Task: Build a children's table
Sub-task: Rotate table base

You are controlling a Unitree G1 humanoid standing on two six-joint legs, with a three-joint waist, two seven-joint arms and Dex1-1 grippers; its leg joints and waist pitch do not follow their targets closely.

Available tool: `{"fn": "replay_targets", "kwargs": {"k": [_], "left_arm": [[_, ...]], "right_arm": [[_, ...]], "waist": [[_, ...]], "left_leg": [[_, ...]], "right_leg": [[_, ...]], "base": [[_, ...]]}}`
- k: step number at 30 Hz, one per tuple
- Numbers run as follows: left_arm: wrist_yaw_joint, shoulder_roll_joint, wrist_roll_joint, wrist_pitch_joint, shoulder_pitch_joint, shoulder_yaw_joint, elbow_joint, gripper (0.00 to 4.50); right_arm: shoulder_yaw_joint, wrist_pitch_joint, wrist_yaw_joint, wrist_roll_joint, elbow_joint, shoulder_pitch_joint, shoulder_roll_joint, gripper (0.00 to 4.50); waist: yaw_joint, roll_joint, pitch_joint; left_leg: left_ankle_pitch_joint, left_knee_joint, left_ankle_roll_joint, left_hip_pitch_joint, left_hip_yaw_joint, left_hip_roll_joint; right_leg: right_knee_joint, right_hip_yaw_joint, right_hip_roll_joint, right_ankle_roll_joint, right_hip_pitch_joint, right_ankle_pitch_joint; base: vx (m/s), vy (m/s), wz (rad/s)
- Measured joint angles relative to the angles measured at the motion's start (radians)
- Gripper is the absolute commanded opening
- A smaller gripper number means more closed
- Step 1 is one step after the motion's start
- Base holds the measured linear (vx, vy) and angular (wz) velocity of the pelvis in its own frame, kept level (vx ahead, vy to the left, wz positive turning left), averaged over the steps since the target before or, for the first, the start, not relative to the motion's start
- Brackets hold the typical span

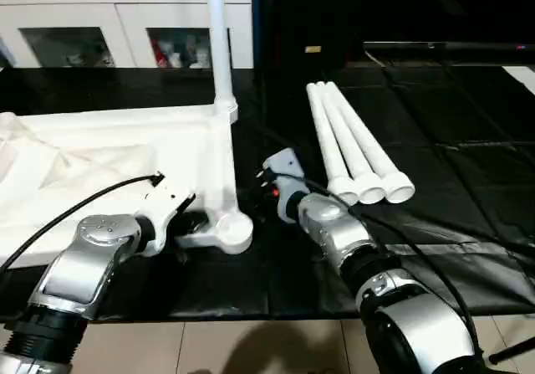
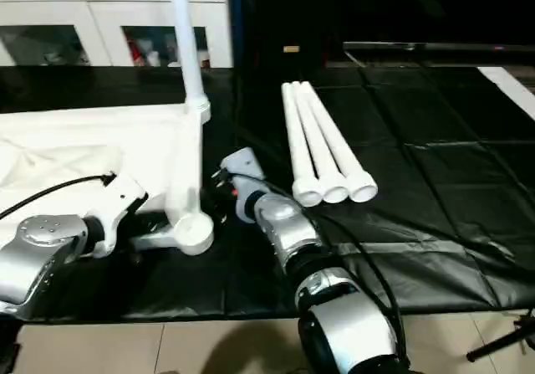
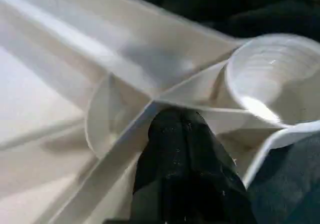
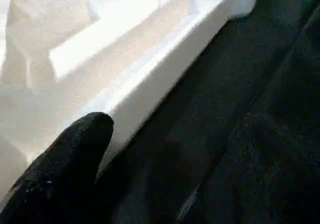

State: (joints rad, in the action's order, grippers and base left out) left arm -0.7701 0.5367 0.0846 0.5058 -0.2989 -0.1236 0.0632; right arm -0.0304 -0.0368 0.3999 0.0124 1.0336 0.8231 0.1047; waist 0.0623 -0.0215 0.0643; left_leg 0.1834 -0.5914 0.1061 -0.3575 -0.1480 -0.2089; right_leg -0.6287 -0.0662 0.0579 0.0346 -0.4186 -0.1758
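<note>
The white table top [image 1: 100, 165] lies upside down on the black mat, its ribbed underside facing up. One white leg [image 1: 216, 39] stands upright in the far right corner socket. Three more legs [image 1: 355, 152] lie side by side on the mat to the right. My left gripper [image 1: 189, 221] is at the near right corner socket [image 1: 232, 231], resting against a rib [image 3: 115, 149] beside the round socket [image 3: 275, 78]. My right gripper [image 1: 263, 178] is close to the top's right side rim [image 4: 165, 68], about midway along it.
A white cabinet with glass doors [image 1: 125, 31] stands behind the mat. A dark upright panel [image 1: 334, 14] rises at the back centre. The black mat [image 1: 468, 173] stretches out to the right of the legs, and tiled floor [image 1: 251, 345] runs along the near edge.
</note>
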Motion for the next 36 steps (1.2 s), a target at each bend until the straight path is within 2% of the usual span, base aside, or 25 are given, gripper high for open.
{"fn": "replay_targets", "kwargs": {"k": [6,8,10,16,17,21,22,25,30,35,36], "left_arm": [[0.009,0.003,0.043,-0.002,-0.024,0.057,-0.063,0.06],[-0.003,0.018,0.060,0.011,-0.017,0.076,-0.086,0.23],[-0.018,0.034,0.073,0.020,-0.006,0.081,-0.108,0.34],[-0.055,0.045,0.110,0.059,0.020,0.081,-0.218,0.73],[-0.057,0.045,0.118,0.065,0.020,0.080,-0.237,0.92],[-0.058,0.045,0.129,0.076,0.019,0.074,-0.259,1.07],[-0.057,0.045,0.130,0.076,0.019,0.073,-0.260,1.28],[-0.055,0.045,0.131,0.076,0.019,0.073,-0.260,1.48],[-0.052,0.047,0.130,0.081,0.019,0.073,-0.262,2.01],[-0.051,0.065,0.137,0.106,0.025,0.073,-0.286,2.34],[-0.052,0.067,0.137,0.106,0.025,0.073,-0.286,2.58]], "right_arm": [[0.053,-0.006,-0.037,0.038,-0.048,0.086,-0.017,4.50],[0.066,-0.008,-0.058,0.039,-0.042,0.091,-0.036,4.50],[0.075,-0.017,-0.086,0.038,-0.019,0.104,-0.053,4.50],[0.088,-0.082,-0.200,0.015,0.112,0.211,-0.144,4.50],[0.100,-0.092,-0.209,0.017,0.122,0.216,-0.150,4.50],[0.111,-0.128,-0.241,0.018,0.167,0.231,-0.157,4.50],[0.116,-0.131,-0.241,0.022,0.174,0.232,-0.159,4.50],[0.132,-0.135,-0.239,0.030,0.210,0.249,-0.159,4.50],[0.157,-0.141,-0.280,0.038,0.241,0.277,-0.161,4.50],[0.186,-0.173,-0.337,0.039,0.283,0.277,-0.168,4.50],[0.189,-0.175,-0.338,0.039,0.283,0.277,-0.168,4.50]], "waist": [[0.002,0.001,-0.001],[0.002,0.002,-0.001],[0.002,0.002,-0.001],[0.004,0.008,-0.001],[0.003,0.009,-0.001],[-0.002,0.009,-0.001],[-0.002,0.009,-0.001],[-0.002,0.009,-0.001],[0.001,0.009,-0.001],[0.008,0.010,-0.002],[0.009,0.010,-0.002]], "left_leg": [[0.000,0.000,0.000,0.001,0.000,0.000],[0.000,0.000,0.000,0.000,-0.001,0.000],[0.000,0.000,0.000,-0.001,-0.001,0.000],[0.000,0.000,0.000,-0.001,-0.001,0.000],[0.000,0.000,0.000,-0.001,-0.001,0.001],[0.000,0.000,0.000,-0.002,-0.002,0.001],[0.000,0.000,0.000,-0.002,-0.002,0.001],[0.000,0.000,0.000,-0.004,-0.002,0.001],[0.000,-0.001,0.000,-0.007,-0.002,0.001],[0.000,-0.002,0.000,-0.009,-0.002,0.001],[0.000,-0.002,0.000,-0.009,-0.002,0.001]], "right_leg": [[0.000,0.000,0.000,-0.001,0.001,0.000],[0.000,0.000,0.000,-0.001,0.000,-0.001],[0.000,0.000,0.000,-0.001,0.000,-0.001],[0.000,0.000,0.000,-0.002,0.000,-0.001],[0.000,0.000,0.000,-0.003,0.000,-0.002],[0.000,0.000,0.000,-0.003,-0.001,-0.002],[0.000,0.000,0.000,-0.003,-0.001,-0.002],[-0.001,0.000,0.000,-0.002,-0.001,-0.002],[-0.001,0.000,0.000,-0.002,-0.002,-0.002],[-0.002,0.000,0.000,-0.002,-0.003,-0.002],[-0.002,0.000,0.000,-0.002,-0.003,-0.002]], "base": [[0.000,0.000,0.00],[0.000,0.000,0.00],[0.000,0.000,0.00],[0.000,0.000,0.00],[0.000,0.000,0.00],[0.000,0.000,0.00],[0.000,0.000,0.00],[0.000,0.000,0.00],[0.000,0.000,0.00],[0.000,0.000,0.00],[0.000,0.000,0.00]]}}
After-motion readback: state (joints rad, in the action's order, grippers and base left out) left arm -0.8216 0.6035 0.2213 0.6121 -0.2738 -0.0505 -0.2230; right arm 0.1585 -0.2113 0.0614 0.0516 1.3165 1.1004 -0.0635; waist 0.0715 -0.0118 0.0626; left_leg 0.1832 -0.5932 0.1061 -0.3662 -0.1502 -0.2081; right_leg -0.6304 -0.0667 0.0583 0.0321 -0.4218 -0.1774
